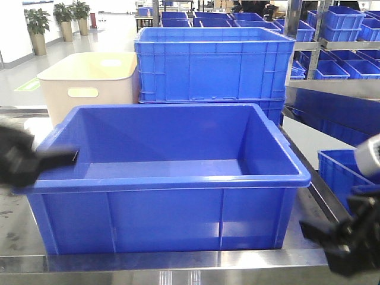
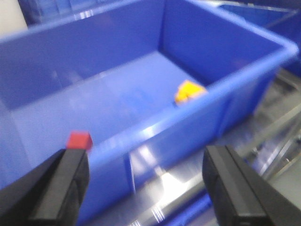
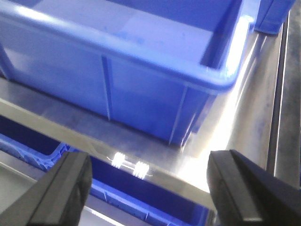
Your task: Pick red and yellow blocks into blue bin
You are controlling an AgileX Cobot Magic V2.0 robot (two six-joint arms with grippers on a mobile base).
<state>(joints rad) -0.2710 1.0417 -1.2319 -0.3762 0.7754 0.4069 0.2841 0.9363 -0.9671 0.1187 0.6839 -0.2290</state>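
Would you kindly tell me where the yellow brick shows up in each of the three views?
Front view: not visible; the blue bin's near wall hides that part of the floor.
Left wrist view: the yellow brick lies on the bin floor, right of centre, against the near wall.
Right wrist view: not in the picture.
Shared landmark: the bin's thick rolled rim, seen in all three.

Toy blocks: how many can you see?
2. The yellow block lies on the floor of the blue bin, near a corner. The red block sits by the tip of the left claw. Others could be hidden.
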